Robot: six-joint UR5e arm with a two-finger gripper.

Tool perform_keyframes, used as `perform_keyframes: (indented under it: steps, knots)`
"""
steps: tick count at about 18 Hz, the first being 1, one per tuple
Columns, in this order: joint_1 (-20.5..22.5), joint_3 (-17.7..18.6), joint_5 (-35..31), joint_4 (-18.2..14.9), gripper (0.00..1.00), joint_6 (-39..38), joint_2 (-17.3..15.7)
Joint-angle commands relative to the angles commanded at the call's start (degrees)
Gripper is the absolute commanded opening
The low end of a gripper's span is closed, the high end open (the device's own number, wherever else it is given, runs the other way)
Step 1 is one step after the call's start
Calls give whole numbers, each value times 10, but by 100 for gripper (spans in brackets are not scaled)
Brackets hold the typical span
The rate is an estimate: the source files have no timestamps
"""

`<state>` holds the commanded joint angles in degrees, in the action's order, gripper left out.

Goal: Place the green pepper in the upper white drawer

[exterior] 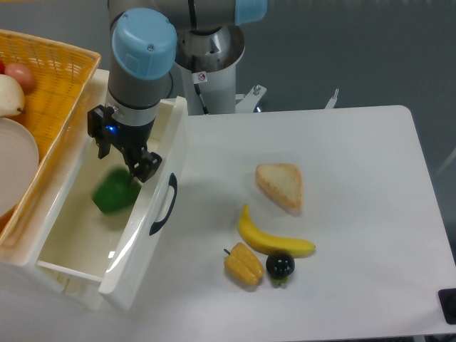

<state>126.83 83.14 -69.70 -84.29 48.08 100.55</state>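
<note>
The green pepper [114, 192] is inside the open upper white drawer [140, 239], near its back half, and looks blurred. My gripper [126, 161] hangs over the drawer just above the pepper. Its two dark fingers are spread apart with nothing between them, and the pepper sits below the fingertips, apart from them. The drawer's dark curved handle [164, 204] faces the table on its front wall.
A yellow wicker basket [53, 78] with fruit and a white plate [13, 164] sits to the left, above the drawer. On the table lie a bread slice [281, 185], a banana [274, 241], a yellow-orange pepper [244, 265] and a dark round fruit [280, 266].
</note>
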Motion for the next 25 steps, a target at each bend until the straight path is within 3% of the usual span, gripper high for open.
perform_keyframes:
  steps: [5,10,12,16,21,25]
  knots:
    - [1,-2,0,0,80,4,-2]
    - [7,-7,1,31,96,4,-7]
    - [20,-13,3,49,99,2,-8]
    - [50,-19,4,53,100,2,-9]
    - [99,-18,1,97,100,-3,-7]
    - [142,-10,1,99,100,3,-4]
